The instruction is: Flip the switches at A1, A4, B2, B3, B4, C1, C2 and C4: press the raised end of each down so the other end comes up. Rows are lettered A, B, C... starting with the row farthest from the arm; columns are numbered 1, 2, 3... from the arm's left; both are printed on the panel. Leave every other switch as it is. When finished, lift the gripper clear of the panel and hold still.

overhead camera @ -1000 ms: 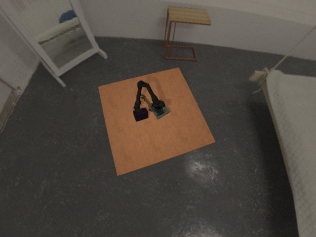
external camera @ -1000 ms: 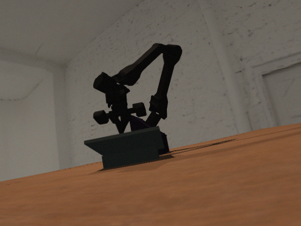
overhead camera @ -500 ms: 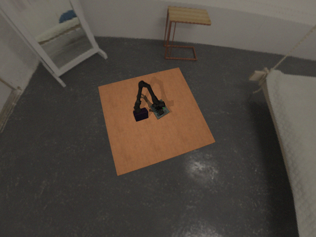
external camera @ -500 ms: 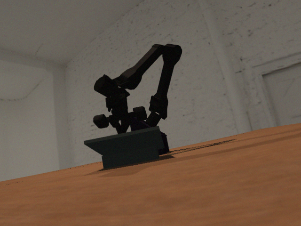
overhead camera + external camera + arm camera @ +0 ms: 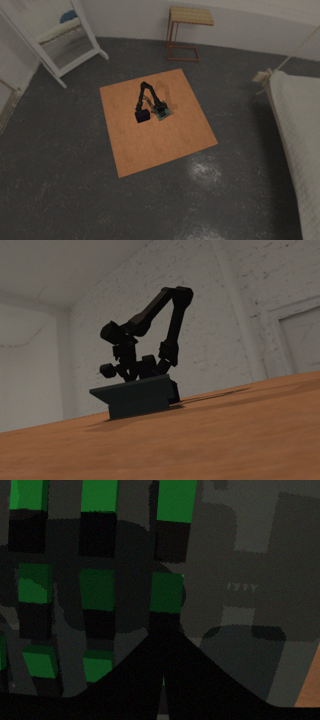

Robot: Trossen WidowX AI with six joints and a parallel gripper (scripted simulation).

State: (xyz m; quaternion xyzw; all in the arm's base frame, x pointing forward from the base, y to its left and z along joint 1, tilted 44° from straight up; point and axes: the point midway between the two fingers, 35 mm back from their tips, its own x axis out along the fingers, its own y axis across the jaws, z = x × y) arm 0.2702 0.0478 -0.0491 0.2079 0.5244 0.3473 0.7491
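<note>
The switch panel (image 5: pixel 160 118) (image 5: pixel 139 395) (image 5: pixel 300 545) stands beside the arm base, its face towards the gripper. The wrist view shows green-and-black switches in columns 2 to 4, including A4 (image 5: pixel 176 502), B2 (image 5: pixel 35 585), B3 (image 5: pixel 98 591), B4 (image 5: pixel 166 594), C2 (image 5: pixel 41 662) and C3 (image 5: pixel 98 666). A sliver of C1 (image 5: pixel 2 655) shows at the left edge. My gripper (image 5: pixel 129 380) (image 5: pixel 164 636) is shut and empty. Its tips are low at the panel, by the near black end of B4; contact cannot be told. The fingers mostly hide C4. Column 1 is otherwise out of view, and most rocker tilts are unclear.
The dark purple arm base (image 5: pixel 142 116) stands beside the panel on the wooden board (image 5: pixel 160 144). Shadows of the arm darken part of the panel. A small side table (image 5: pixel 191 15), a mirror (image 5: pixel 64 43) and a bed (image 5: pixel 302 124) stand away from the board.
</note>
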